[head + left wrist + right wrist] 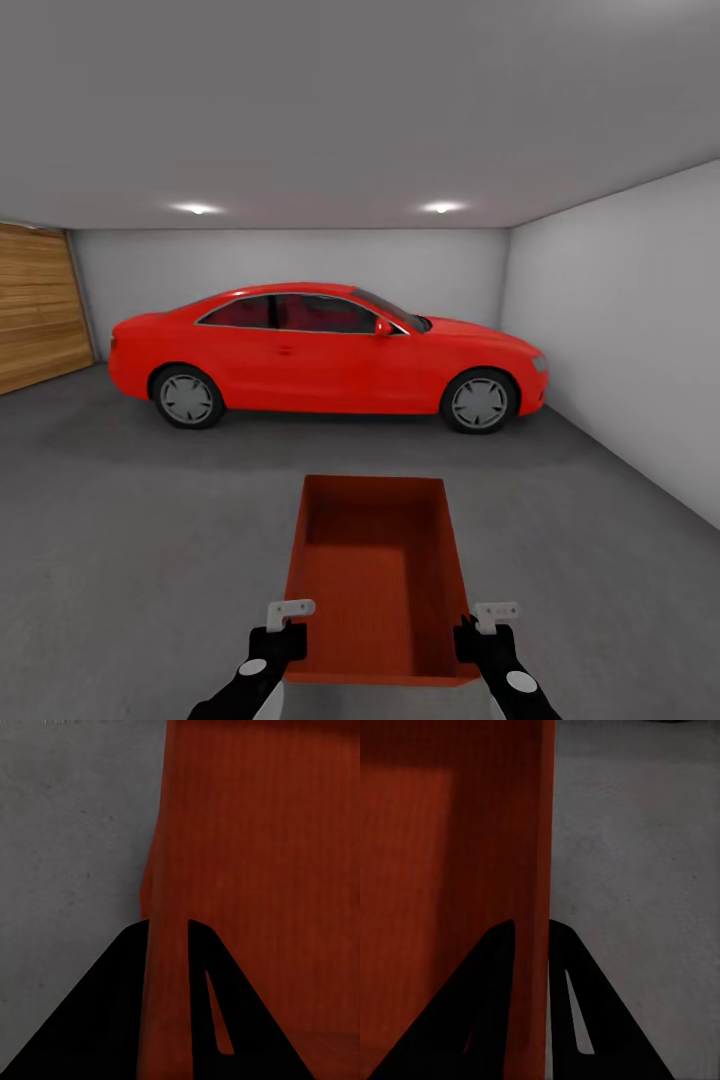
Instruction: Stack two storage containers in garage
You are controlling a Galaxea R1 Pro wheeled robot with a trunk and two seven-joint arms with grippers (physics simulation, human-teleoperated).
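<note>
With both end effectors clamped on the orange-red open-topped plastic container's [378, 580] side walls, lower it level onto the other container.

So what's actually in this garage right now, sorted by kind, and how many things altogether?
Storage container, orange-red, held by both grippers: 1
Storage container beneath it, on the floor: 1
Red car: 1
Wooden slatted door: 1
Ceiling lights: 2
Grippers, left and right, each clamped on a side wall of the container: 2
Total: 8
</note>
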